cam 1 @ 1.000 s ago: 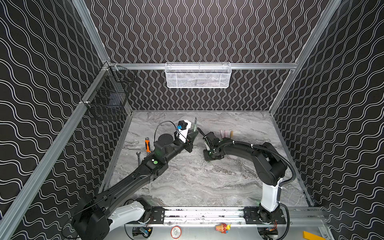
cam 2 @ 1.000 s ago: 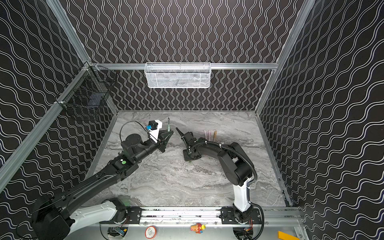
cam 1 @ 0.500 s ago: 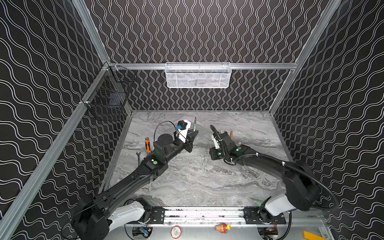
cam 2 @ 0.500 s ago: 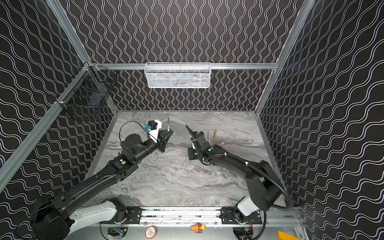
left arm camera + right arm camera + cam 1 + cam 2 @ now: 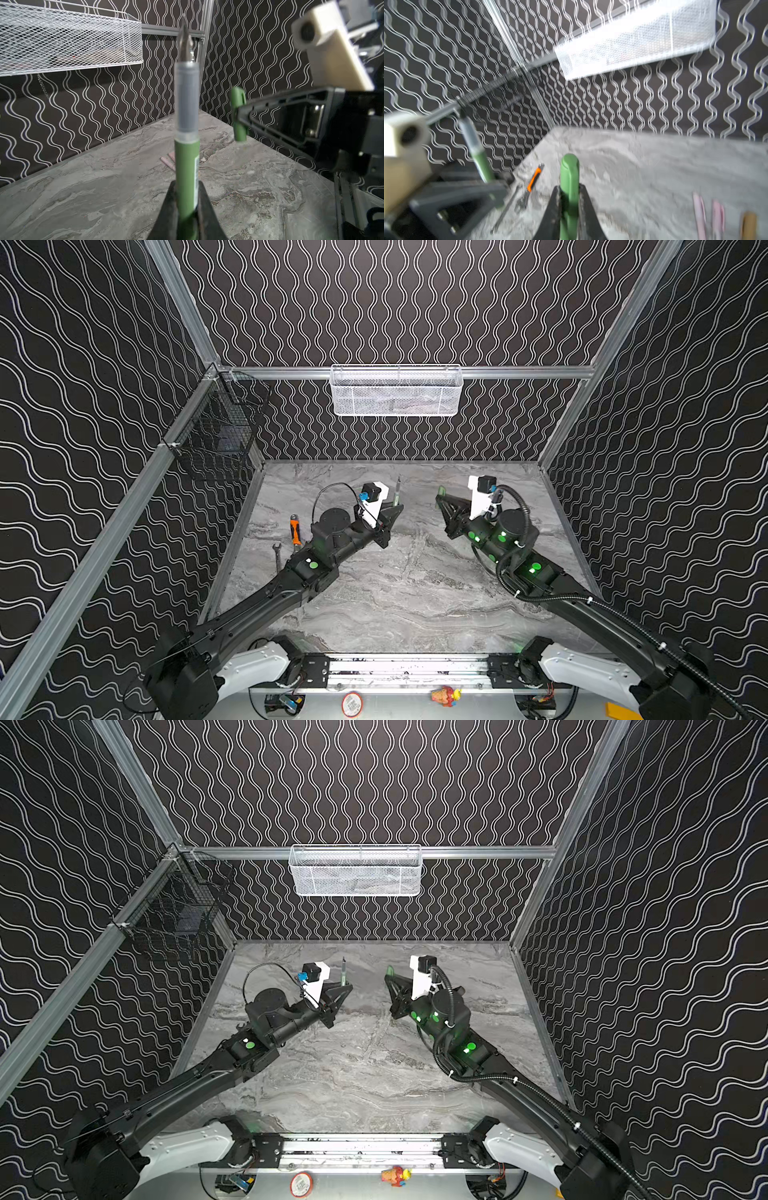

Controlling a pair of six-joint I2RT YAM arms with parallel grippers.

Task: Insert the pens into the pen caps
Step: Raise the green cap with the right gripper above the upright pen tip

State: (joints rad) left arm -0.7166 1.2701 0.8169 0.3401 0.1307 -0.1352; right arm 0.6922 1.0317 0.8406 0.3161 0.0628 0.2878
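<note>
Left hand [image 5: 397, 508], center of both top views, is clamped narrow low on the green pen [image 5: 397, 494]. The pen stands upright with its dark tip up and free, so a cap can go on. Right hand [image 5: 441, 497], just right of center, is clamped on the green cap [image 5: 238, 116]. The cap sits crosswise in the grip, both ends exposed, raised off the desk [image 5: 395, 593]. Pen and cap are near but apart, not lined up. Judgement: staging before insertion; the cap mouth needs turning onto the tip. Which cap end is open: cannot tell. Pink sticks [image 5: 698, 212] lie on the desk, blurred, likely pens waiting. Orange-handled tool [image 5: 295, 529] lies left of center, untouched.
</note>
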